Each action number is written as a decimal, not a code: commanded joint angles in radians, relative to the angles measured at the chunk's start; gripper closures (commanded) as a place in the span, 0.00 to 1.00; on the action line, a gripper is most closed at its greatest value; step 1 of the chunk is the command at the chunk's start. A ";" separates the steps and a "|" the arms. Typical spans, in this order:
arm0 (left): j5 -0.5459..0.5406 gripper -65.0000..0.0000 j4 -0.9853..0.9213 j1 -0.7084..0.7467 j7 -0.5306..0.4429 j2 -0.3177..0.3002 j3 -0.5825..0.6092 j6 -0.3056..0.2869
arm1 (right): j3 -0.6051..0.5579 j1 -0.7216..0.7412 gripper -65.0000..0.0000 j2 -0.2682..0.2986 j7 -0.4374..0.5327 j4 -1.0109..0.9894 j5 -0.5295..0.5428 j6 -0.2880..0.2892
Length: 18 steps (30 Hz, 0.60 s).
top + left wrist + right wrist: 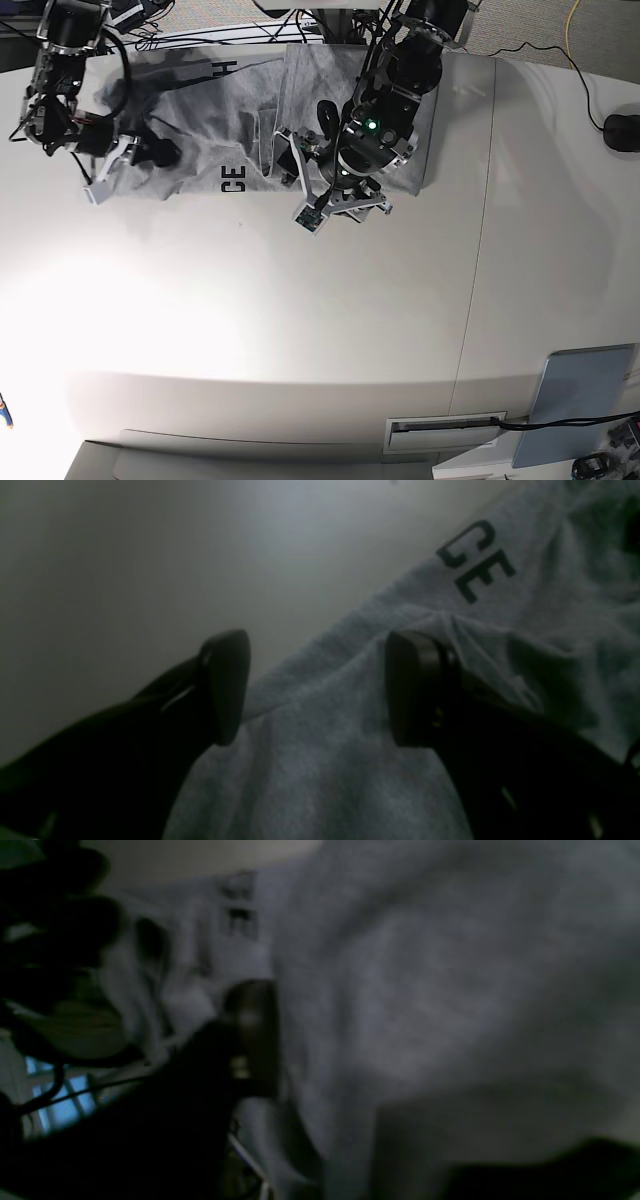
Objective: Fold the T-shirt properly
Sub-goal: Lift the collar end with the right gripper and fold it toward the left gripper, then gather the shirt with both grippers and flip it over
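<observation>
**Two claws at a limp shirt**

Two claws work the T-shirt [250, 110], rumpled along the desk's [300, 320] far edge. Left claw [315, 690] gapes over a hem fold. Right claw [125, 150] is blurred: grip unclear. Soft, light cloth; pinch hem corners.

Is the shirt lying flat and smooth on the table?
No, the shirt lies rumpled at the far edge of the table, with creases and folded-over parts.
</observation>
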 commanded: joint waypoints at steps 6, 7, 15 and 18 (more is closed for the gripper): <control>0.038 0.35 0.021 -0.013 -0.024 0.008 0.002 0.010 | 0.005 0.006 1.00 0.071 -0.011 0.008 0.005 0.000; 0.039 0.35 0.021 -0.013 -0.023 0.008 0.002 0.027 | 0.005 0.006 1.00 0.089 -0.011 0.008 0.005 0.000; 0.060 0.35 0.021 0.004 -0.012 0.008 0.002 0.038 | 0.139 0.011 1.00 0.231 -0.011 0.011 -0.003 0.000; 0.061 0.35 0.021 0.018 -0.008 0.008 0.002 0.038 | 0.216 0.011 1.00 0.248 -0.011 0.053 -0.003 -0.005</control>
